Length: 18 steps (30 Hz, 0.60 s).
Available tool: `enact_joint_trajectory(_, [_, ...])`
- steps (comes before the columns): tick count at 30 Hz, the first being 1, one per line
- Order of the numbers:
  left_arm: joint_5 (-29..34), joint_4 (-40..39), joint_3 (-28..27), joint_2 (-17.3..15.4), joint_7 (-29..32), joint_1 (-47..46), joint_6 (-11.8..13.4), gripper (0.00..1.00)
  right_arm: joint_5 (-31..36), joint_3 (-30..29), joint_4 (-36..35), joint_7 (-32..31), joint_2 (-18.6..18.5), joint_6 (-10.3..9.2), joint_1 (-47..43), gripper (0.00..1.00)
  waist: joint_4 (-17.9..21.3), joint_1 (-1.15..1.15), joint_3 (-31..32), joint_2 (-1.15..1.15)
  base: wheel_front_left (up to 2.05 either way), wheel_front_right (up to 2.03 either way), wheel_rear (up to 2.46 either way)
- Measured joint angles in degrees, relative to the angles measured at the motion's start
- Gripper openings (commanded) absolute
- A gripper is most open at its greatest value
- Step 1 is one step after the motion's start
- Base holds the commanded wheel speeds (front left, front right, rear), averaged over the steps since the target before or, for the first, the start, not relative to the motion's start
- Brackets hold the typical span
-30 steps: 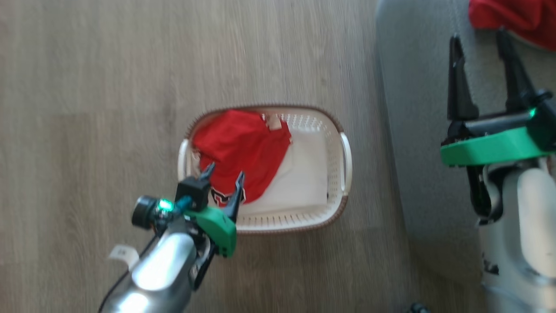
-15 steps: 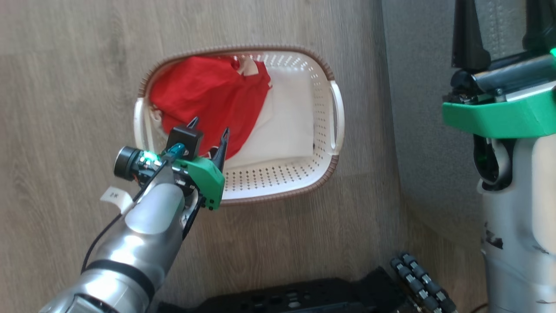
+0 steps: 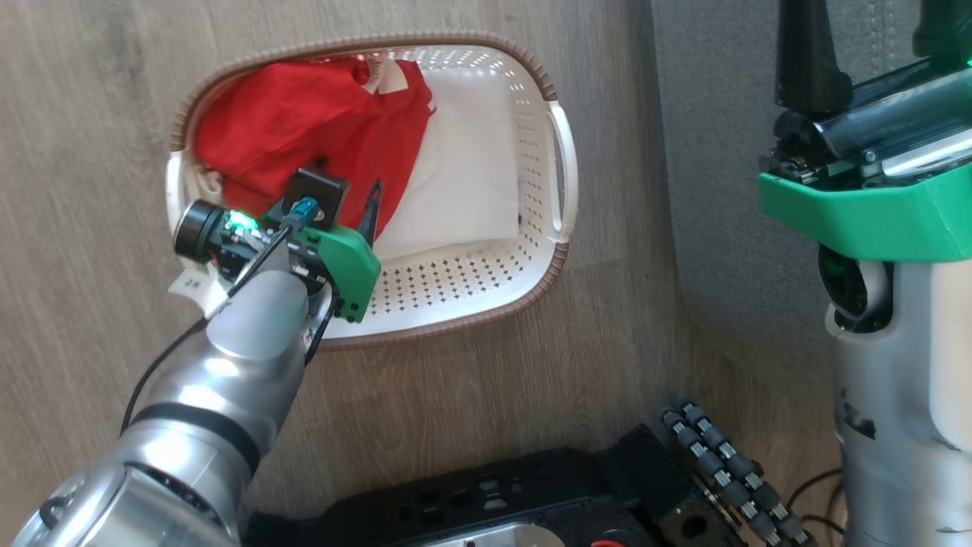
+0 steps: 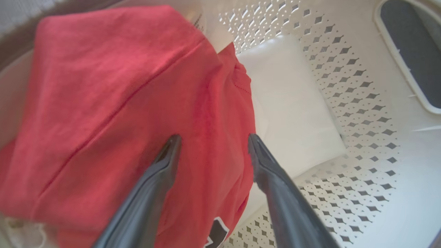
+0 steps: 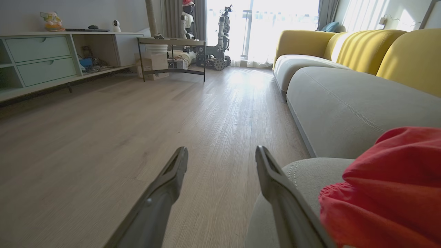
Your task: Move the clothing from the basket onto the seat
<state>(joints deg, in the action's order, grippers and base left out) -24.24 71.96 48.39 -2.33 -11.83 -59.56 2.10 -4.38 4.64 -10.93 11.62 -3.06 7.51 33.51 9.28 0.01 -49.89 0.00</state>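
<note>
Now | left gripper (image 4: 214, 137): fingers apart, poised over red soft jersey (image 3: 304, 129) inside white perforated oval basket (image 3: 456, 282) | right gripper (image 5: 221, 148): fingers apart, empty, beside grey fabric sofa seat (image 5: 344, 110) | second red jersey (image 5: 386, 186) lying on seat

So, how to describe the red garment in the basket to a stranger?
On the wooden floor beside the grey sofa stands a white basket with a brown rim. In its half away from the sofa lies the jersey: crumpled and red, unlike the flat white cloth beside it.
</note>
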Motion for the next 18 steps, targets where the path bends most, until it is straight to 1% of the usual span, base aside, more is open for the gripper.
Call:
enact_joint_trajectory(4, [0.25, 1.08, 0.7, -0.14, 1.26, -1.66, 0.45, 1.0, -0.32, 0.76, -0.82, 0.08, -0.01, 0.0, -0.01, 1.0, 1.06, 0.0, -1.23, 0.0, 0.0, 0.0, 0.0])
enact_joint_trajectory(8, [1.26, 1.41, 1.52, -0.38, 2.96, -2.58, 1.66, 1.0, -0.59, 0.99, -1.64, 0.52, -0.01, 0.0, 0.0, 1.0, 1.97, 0.0, -2.37, 0.0, 0.0, 0.0, 0.0])
enact_joint_trajectory(13, [1.35, 1.76, 2.21, -0.62, 5.86, -2.91, 2.53, 1.0, -0.82, 1.08, -2.19, 0.74, -0.01, 0.0, 0.0, 1.0, 2.63, 0.0, -3.35, 0.0, 0.0, 0.0, 0.0])
enact_joint_trajectory(14, [1.35, 1.83, 2.31, -0.66, 5.87, -2.91, 2.55, 0.95, -0.85, 1.12, -2.22, 1.05, -0.01, 0.0, 0.01, 1.0, 2.72, 0.0, -3.46, 0.0, 0.0, 0.0, 0.0])
enact_joint_trajectory(15, [1.35, 1.9, 2.38, -0.7, 5.88, -2.91, 2.69, 0.57, -0.91, 1.16, -2.23, 1.08, -0.01, 0.0, 0.01, 1.0, 2.81, 0.0, -3.53, 0.0, 0.0, 0.0, 0.0])
enact_joint_trajectory(16, [1.35, 1.94, 2.57, -0.73, 6.0, -2.91, 2.81, 0.13, -0.92, 1.16, -2.23, 1.09, -0.01, 0.0, 0.01, 1.0, 2.87, 0.0, -3.56, 0.0, 0.0, 0.0, 0.0])
enact_joint_trajectory(17, [1.35, 1.94, 2.57, -0.73, 6.0, -2.91, 2.81, 0.0, -0.92, 1.16, -2.23, 1.09, -0.01, 0.0, 0.01, 1.0, 2.87, 0.0, -3.56, 0.0, 0.0, 0.0, 0.0])
enact_joint_trajectory(18, [1.43, 2.03, 2.71, -0.76, 6.27, -2.91, 2.91, 0.0, -1.0, 1.16, -2.23, 1.1, -0.01, 0.0, 0.01, 1.0, 2.93, 0.0, -3.55, 0.0, 0.0, 0.0, 0.0])
